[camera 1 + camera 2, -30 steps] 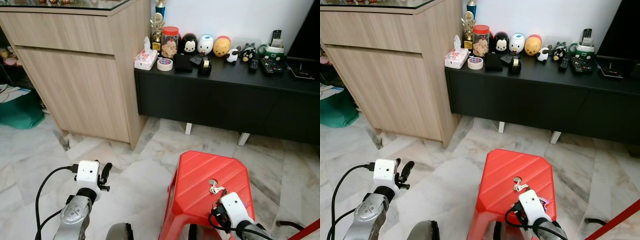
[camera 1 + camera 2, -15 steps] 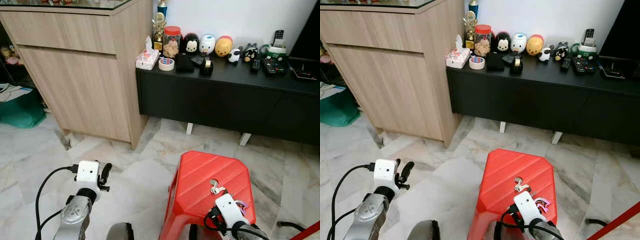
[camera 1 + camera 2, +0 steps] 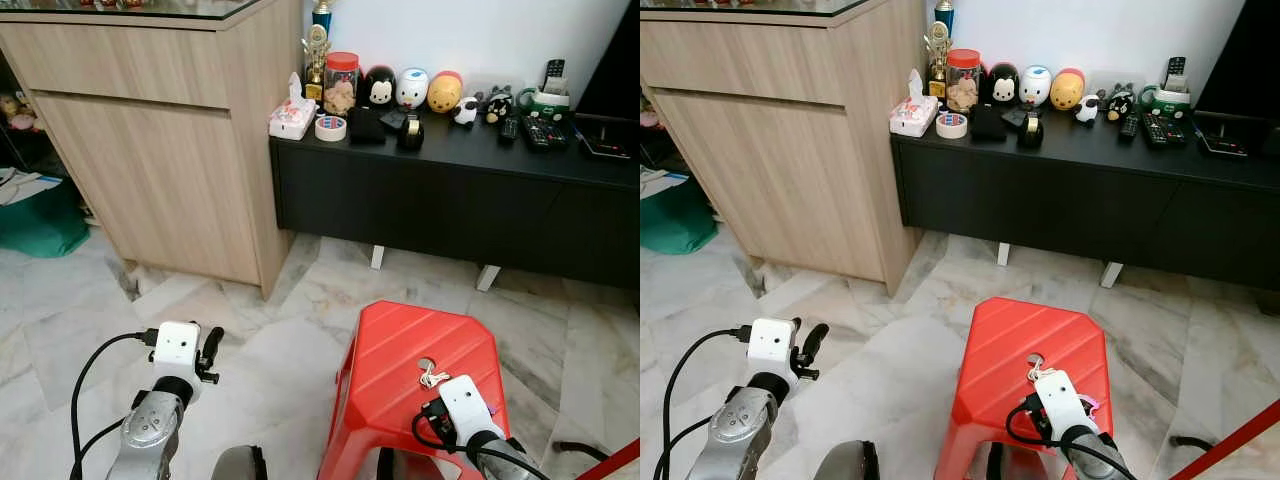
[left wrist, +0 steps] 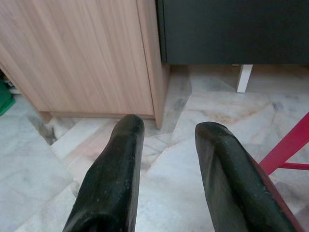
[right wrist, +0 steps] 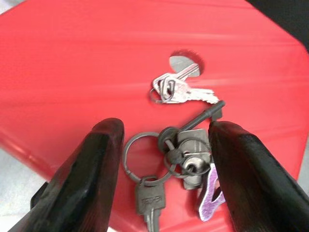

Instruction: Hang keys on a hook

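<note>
Right tool over keys on a red stool

A wood cabinet (image 3: 160, 150) stands far left, a black worktop (image 3: 470, 190) far right, with marble floor (image 3: 250, 330) before them. The red stool (image 3: 400, 385) is near right. The left tool (image 4: 166, 179) hovers over the floor at near left, fingers apart. The right tool (image 5: 161, 179) hangs just above the stool's near edge, fingers (image 5: 91, 174) spread either side of the keys (image 5: 178, 145), which lie flat on the seat by its centre hole (image 5: 186, 63).
</note>
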You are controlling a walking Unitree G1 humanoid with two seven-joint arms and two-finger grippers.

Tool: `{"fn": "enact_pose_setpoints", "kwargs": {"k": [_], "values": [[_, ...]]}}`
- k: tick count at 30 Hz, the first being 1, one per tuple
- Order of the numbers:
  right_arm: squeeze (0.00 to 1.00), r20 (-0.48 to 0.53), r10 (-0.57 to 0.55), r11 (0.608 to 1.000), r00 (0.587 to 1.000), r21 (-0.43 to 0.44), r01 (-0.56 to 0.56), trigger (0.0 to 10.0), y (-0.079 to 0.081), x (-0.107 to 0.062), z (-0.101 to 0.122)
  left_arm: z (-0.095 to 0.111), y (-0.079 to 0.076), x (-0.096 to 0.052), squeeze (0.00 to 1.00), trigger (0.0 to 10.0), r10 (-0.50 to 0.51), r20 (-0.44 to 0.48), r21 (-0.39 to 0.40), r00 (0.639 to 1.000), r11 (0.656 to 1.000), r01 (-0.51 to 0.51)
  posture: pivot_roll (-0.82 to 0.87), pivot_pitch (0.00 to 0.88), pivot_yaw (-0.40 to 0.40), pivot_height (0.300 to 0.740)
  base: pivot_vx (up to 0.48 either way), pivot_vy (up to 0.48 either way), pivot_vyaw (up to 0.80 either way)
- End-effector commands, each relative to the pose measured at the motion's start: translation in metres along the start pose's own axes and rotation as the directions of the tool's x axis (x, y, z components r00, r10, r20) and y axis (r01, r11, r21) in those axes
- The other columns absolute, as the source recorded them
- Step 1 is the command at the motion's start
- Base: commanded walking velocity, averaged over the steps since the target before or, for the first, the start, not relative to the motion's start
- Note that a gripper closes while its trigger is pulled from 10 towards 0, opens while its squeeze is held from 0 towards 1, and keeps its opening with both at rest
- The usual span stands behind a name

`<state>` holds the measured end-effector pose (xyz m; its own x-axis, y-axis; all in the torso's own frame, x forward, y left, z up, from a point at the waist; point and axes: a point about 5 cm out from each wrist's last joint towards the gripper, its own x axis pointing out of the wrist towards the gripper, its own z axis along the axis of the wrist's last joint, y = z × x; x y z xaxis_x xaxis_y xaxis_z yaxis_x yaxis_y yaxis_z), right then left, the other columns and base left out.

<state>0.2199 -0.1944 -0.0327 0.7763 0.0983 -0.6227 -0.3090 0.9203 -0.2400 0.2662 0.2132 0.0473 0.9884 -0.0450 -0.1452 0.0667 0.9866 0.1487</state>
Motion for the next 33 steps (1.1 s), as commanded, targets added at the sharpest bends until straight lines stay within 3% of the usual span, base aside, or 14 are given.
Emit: {"fn": "enact_pose_setpoints", "kwargs": {"k": [1,7,33], "values": [[0.0,0.008,0.002,1.0,1.0,0.007,-0.002,10.0,0.0,-0.001,0.001,-0.003,-0.001,-0.001,0.0,10.0,-0.004,-0.009,0.008,1.0,1.0,0.004,0.06,0.0,-0.023,0.602,0.0,0.0,0.0],[0.0,-0.071,0.045,0.999,0.996,-0.015,-0.047,10.0,0.004,-0.008,-0.009,-0.004,0.001,-0.001,0.0,10.0,0.002,-0.011,0.011,1.0,1.0,-0.002,0.05,0.0,-0.027,0.602,0.0,0.0,0.0],[0.0,-0.182,0.057,0.998,0.982,0.043,-0.05,10.0,0.009,-0.013,-0.027,-0.007,0.0,-0.003,0.0,10.0,0.006,-0.016,0.014,1.0,1.0,-0.006,0.06,0.0,-0.027,0.602,0.0,0.0,0.0]]}}
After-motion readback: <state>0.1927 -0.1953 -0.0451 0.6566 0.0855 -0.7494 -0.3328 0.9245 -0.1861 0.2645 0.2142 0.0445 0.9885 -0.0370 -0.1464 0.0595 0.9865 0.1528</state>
